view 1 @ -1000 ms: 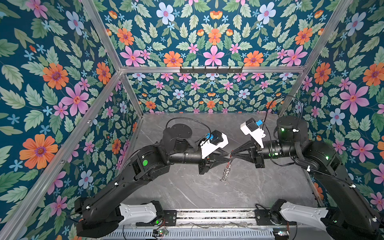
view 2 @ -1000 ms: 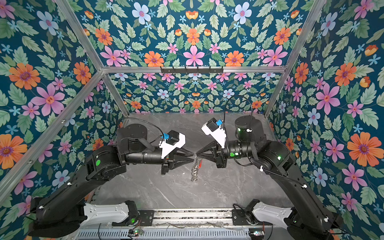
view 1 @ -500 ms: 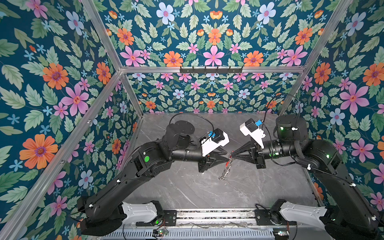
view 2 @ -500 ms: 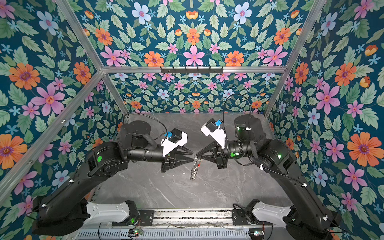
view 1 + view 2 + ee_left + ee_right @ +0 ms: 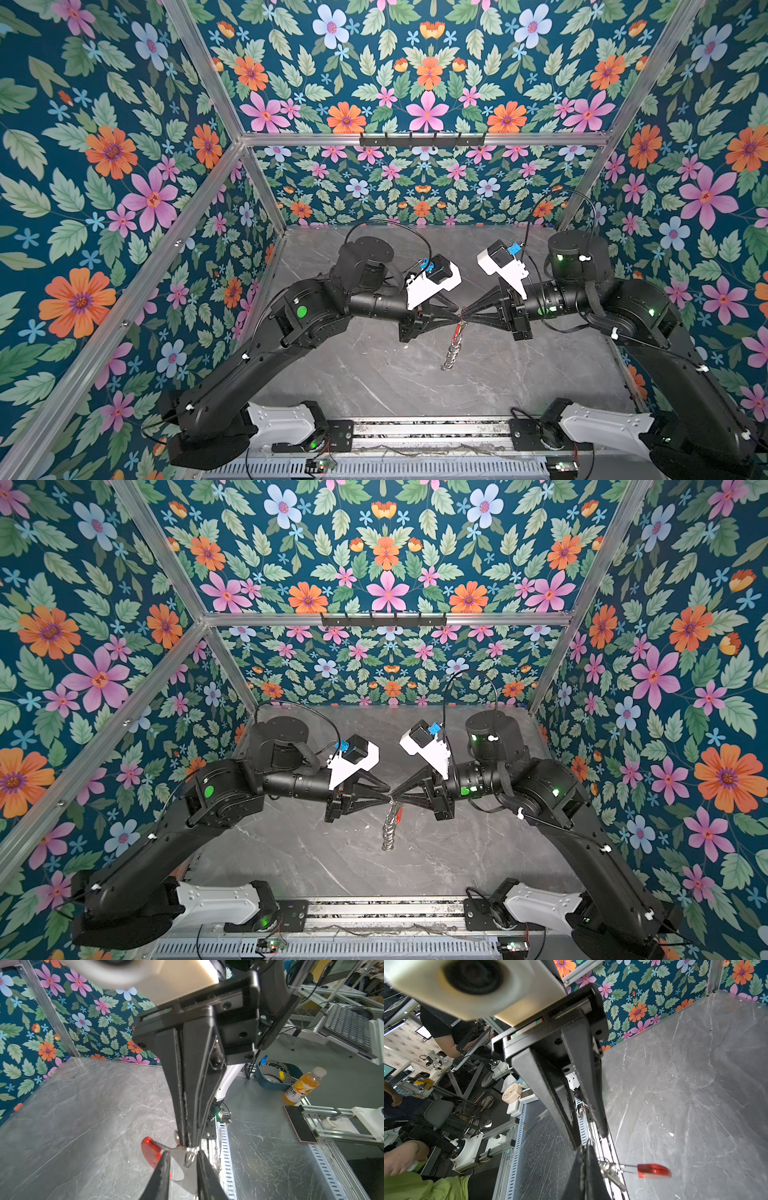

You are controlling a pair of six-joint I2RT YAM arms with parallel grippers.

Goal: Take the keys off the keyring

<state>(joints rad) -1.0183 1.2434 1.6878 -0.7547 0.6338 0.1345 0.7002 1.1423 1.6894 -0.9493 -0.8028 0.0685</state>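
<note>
Grey marbled worktop [image 5: 374, 395] boxed in by floral walls [image 5: 424, 83], rail along the front edge. Both arms meet tip to tip over the middle of the worktop. The keyring [image 5: 453, 349] hangs from that meeting point, held in the air, and from above it reads only as a thin twisted silver strand with a fleck of red. Right gripper [image 5: 467, 319] has its fingers pressed together, pinching the plate's upper edge. Left gripper [image 5: 458, 319] is parted a little. In the left wrist view its fingers [image 5: 164, 1167] stand either side of a small loop [image 5: 189, 1157] on the plate; whether they bear on it cannot be told. The key itself cannot be picked out among the loops in any view. Handling, as a judgement: the thin stiff metal plate is light and slick, and it will likely swing or twist about a single pinch. The loops are springy and tiny, so a fingertip grip right at the loop is wanted, with the plate braced close by. The top views give the arms' layout and the hang of the keyring but no detail. The left wrist view shows the flat grey face, the red strip [image 5: 150, 1154] and the loop between the fingers. The right wrist view shows the plate nearly edge-on, the strip [image 5: 654, 1171] jutting sideways clear of the worktop, and the gap between the left fingers.
</note>
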